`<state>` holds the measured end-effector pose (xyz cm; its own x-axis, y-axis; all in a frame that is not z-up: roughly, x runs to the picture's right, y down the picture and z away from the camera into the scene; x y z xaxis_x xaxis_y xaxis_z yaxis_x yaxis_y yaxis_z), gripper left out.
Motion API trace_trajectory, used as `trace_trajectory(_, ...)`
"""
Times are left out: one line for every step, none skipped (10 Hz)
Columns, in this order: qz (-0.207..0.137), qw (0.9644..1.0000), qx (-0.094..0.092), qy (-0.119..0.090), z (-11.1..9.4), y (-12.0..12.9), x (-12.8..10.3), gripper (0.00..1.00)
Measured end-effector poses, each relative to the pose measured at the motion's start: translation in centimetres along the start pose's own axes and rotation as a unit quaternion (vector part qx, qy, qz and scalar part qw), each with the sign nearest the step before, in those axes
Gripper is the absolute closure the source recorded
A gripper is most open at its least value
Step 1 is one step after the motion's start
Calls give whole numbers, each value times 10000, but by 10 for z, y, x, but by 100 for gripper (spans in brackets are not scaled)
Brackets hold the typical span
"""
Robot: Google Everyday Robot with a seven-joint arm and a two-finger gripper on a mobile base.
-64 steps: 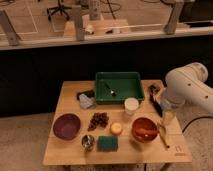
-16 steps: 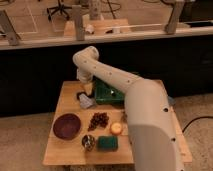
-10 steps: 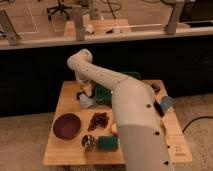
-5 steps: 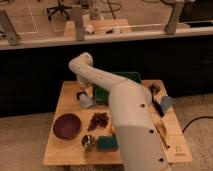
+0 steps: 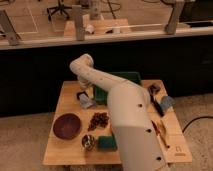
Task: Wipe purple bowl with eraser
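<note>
The purple bowl (image 5: 67, 125) sits upright and open near the front-left of the wooden table (image 5: 65, 152), with nothing visible inside it. The eraser (image 5: 88, 103), a pale greyish block, lies behind it and a little to the right, apart from the bowl. The gripper (image 5: 82, 94) is right over the eraser, at or just above its top. Whether it has closed on the block or merely hovers there cannot be told from this view. The step in hand looks like picking up the eraser, so the wipe itself is not yet begun. To do it well, the grip should sit across the block's narrow sides and low enough that the wiping face stays free. The lift should then be straight up before swinging forward-left to the bowl. A dark cluster of fruit (image 5: 98, 120) lies just right of the bowl, with a metal cup (image 5: 88, 141) and a green sponge (image 5: 106, 143) nearer the front edge. The carry should therefore stay high and descend only over the bowl's middle. The arm (image 5: 127, 115) hides much of the green tray (image 5: 127, 77).
</note>
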<state>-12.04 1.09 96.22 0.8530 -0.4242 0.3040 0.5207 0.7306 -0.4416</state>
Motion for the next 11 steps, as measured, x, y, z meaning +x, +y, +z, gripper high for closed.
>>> trace_trajectory(11,10000,6,13,2,-2,1,20)
trace_trajectory(4,10000,5,49,3,-4,0,20)
trace_trajectory(2,10000,-8,78,5,-5,-1,20)
trace_trajectory(0,9999,-24,106,8,-6,-2,20)
trace_trajectory(-7,9999,-37,123,10,-7,-3,20)
trace_trajectory(-13,9999,-50,132,12,-7,-4,20)
trace_trajectory(-12,9999,-62,141,14,-7,-4,20)
trace_trajectory(-15,9999,-75,148,16,-7,-4,20)
trace_trajectory(-11,9998,-94,155,18,-6,-3,20)
trace_trajectory(-7,9998,-108,160,19,-6,-3,20)
trace_trajectory(-1,9998,-126,164,21,-5,-3,20)
